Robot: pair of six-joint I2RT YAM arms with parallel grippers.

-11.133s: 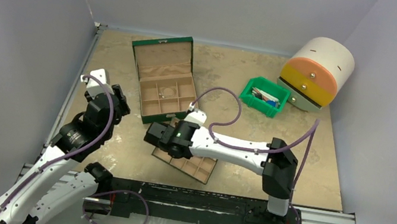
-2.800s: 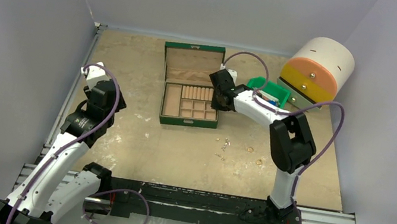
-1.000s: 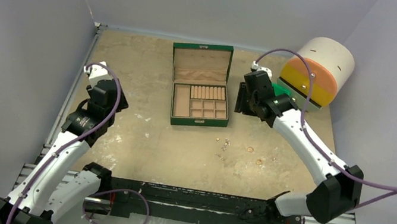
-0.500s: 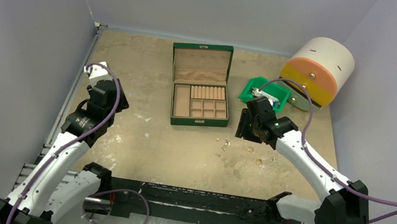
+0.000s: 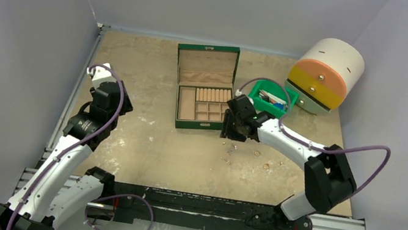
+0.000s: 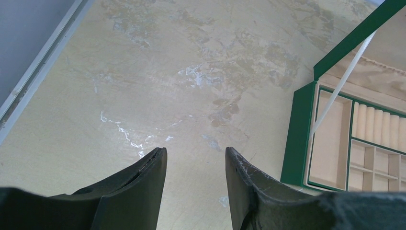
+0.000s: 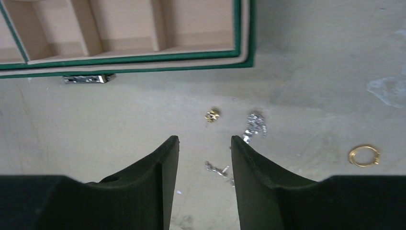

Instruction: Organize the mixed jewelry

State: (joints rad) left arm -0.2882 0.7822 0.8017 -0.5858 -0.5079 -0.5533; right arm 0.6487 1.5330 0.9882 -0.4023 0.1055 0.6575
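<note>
The mixed jewelry lies loose on the table just in front of the open green box (image 5: 205,90). In the right wrist view I see a small gold piece (image 7: 212,114), a silvery trinket (image 7: 255,123), a thin silvery bit (image 7: 218,168) and a gold ring (image 7: 365,155). From above, the gold ring (image 5: 256,153) and another ring (image 5: 267,166) show as small specks. My right gripper (image 7: 205,140) hovers open over these pieces by the box's front right corner (image 5: 229,132), nothing between its fingers. My left gripper (image 6: 195,151) stands open and empty over bare table, left of the box (image 6: 299,139).
A green plastic bin (image 5: 272,99) with small items sits right of the box. Behind it leans a round white, orange and yellow drawer unit (image 5: 324,75). Grey walls close the table on the left, back and right. The box's metal clasp (image 7: 86,79) juts from its front.
My right arm has swung from near the drawer unit and bin down and leftward to the box's front right corner, over the jewelry, its jaws now partly open. The left arm has not moved.
</note>
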